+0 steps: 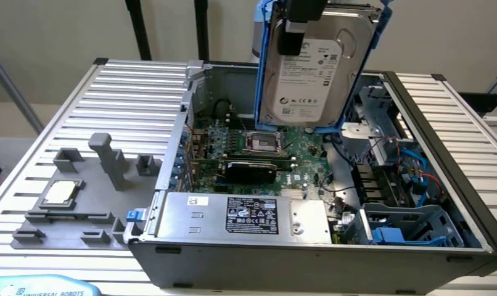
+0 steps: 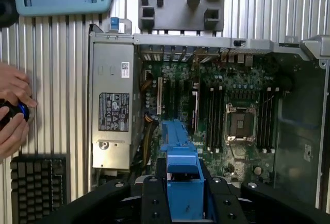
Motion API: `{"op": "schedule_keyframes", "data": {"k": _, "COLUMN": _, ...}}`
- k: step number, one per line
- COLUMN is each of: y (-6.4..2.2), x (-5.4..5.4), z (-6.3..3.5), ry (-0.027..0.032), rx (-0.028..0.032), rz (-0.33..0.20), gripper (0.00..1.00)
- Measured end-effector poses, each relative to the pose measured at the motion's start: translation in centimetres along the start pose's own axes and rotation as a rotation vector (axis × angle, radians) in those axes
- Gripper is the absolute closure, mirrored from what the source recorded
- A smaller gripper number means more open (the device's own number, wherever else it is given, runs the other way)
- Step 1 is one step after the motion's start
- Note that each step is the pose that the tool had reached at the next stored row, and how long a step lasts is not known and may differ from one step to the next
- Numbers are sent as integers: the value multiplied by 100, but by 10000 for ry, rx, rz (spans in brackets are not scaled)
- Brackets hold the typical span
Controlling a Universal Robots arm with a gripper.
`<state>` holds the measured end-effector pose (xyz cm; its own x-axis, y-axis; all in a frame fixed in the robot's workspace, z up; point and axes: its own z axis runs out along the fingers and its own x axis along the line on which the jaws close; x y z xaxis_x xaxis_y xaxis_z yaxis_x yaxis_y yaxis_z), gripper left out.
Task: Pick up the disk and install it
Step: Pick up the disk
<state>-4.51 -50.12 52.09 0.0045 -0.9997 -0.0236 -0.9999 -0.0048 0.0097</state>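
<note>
Hanging on edge above the open computer case (image 1: 314, 262), the disk (image 1: 310, 74) is clamped between the fingers (image 2: 154, 198) by its two flat faces. Case sits on ribbed aluminium tabletop (image 1: 125, 86); grey fixture (image 1: 76, 228) beside it; pale wall (image 1: 59, 31) behind.

Disk (image 1: 314, 80) above computer case (image 1: 314, 265)

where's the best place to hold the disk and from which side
Top short edge, from above, clamped across the two flat faces, as the gripper holds it now. The disk hangs upright over the open computer case; it is thin, and that probably leaves its blue side rails free.
</note>
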Motion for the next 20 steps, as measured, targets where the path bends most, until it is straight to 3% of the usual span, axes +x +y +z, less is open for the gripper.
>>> {"op": "schedule_keyframes", "data": {"k": 10, "y": -347, "x": 211, "z": -8, "ry": -8, "rx": 0, "rz": -1, "gripper": 67}}
{"op": "schedule_keyframes", "data": {"k": 20, "y": -642, "x": 440, "z": -17, "ry": -14, "rx": 0, "rz": -1, "gripper": 67}}
